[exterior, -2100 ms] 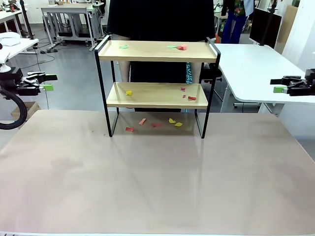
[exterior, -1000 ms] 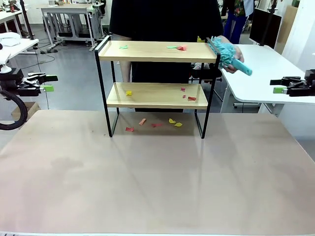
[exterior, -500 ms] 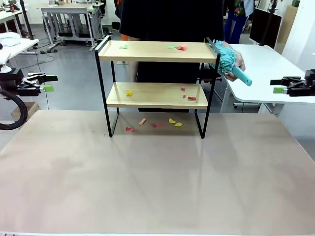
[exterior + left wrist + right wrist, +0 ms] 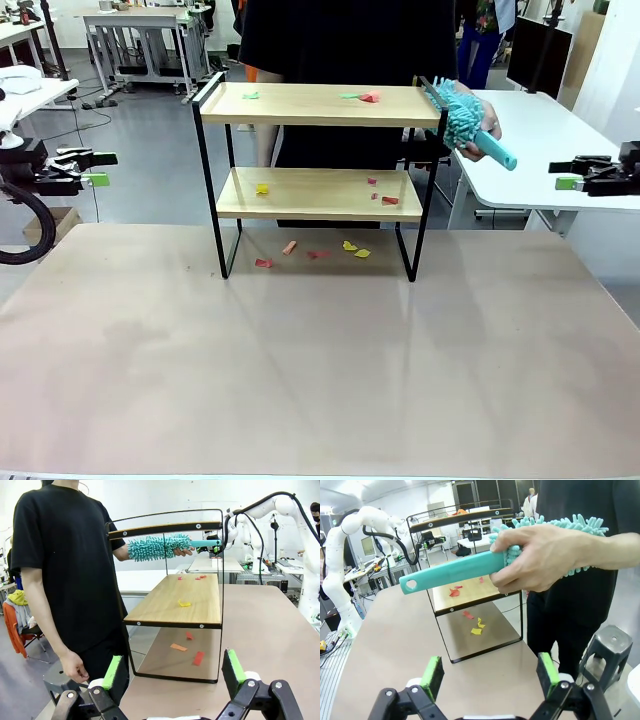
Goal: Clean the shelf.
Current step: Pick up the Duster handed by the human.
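Obs.: The shelf (image 4: pixel 300 105), a small two-tier rack of two light wooden boards in a thin black metal frame, stood on the pale brown tabletop (image 4: pixel 320 380). Small coloured paper scraps (image 4: pixel 371 97) lay on its upper board, on its lower board and on the tabletop under it.

A person in a black T-shirt (image 4: pixel 330 40) stood behind the shelf. The person's hand (image 4: pixel 540 562) held a teal fluffy duster with a flat teal plastic handle (image 4: pixel 450 572) at the shelf's right end, level with the upper board. The hand gripped where head and handle join.

The left gripper (image 4: pixel 172 669) hung well to the left of the shelf, claw spread wide, nothing in it. The right gripper (image 4: pixel 490 674) hung well to the right of the shelf, likewise wide and empty.

Risks (judgement):
- If the duster was to be handed over, a grasp close to the head could pinch the person's fingers. The free handle end looked the safer target.
- The handle looked slim and smooth, so it could twist in the pads during sweeping.
- The shelf looked light. A hard sideways stroke or an arm striking the frame could shift or tip it.
- The raised end rails could trap scraps on the upper board.
- Scraps swept backwards would fall behind the shelf.
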### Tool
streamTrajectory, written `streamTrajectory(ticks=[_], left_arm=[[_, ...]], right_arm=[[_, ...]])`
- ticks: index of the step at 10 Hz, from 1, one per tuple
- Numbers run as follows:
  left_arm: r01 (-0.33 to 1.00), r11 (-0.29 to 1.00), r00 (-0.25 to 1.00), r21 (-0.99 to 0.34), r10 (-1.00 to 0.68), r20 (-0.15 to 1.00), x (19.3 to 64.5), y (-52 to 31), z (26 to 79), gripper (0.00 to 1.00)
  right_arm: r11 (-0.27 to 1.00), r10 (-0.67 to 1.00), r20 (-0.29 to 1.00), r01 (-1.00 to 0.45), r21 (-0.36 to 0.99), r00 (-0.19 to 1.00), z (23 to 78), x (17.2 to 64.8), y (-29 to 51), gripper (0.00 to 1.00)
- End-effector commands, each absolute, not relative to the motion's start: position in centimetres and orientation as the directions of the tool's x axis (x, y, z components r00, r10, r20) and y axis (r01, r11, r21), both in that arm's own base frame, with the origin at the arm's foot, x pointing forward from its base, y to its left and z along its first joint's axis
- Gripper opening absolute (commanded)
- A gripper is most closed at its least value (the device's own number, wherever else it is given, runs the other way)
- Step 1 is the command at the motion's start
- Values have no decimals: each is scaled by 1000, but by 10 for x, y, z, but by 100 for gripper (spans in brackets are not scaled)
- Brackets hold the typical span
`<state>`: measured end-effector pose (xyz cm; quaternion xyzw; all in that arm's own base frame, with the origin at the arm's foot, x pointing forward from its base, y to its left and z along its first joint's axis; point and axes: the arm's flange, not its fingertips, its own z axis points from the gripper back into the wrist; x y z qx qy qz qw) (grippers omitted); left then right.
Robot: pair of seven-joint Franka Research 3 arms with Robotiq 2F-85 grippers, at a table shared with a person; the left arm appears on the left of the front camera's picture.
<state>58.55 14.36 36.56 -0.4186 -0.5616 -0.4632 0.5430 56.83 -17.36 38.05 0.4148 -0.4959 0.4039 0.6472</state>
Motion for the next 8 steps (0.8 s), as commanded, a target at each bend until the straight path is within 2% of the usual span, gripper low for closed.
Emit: streamTrajectory(ticks=[1,5,8], left_arm=[[974,214,-71,79,-44,997,585,143,367,100],[974,214,-71,79,-44,997,585,143,367,100],[974,214,-71,79,-44,997,585,143,367,100]], right_arm=[[354,155,962,-922,156,223,407,562,-179,100],[525,342,873,-841,130,349,517,529,-171,100],[699,348,794,-702,135,499,578,503,-124,100]])
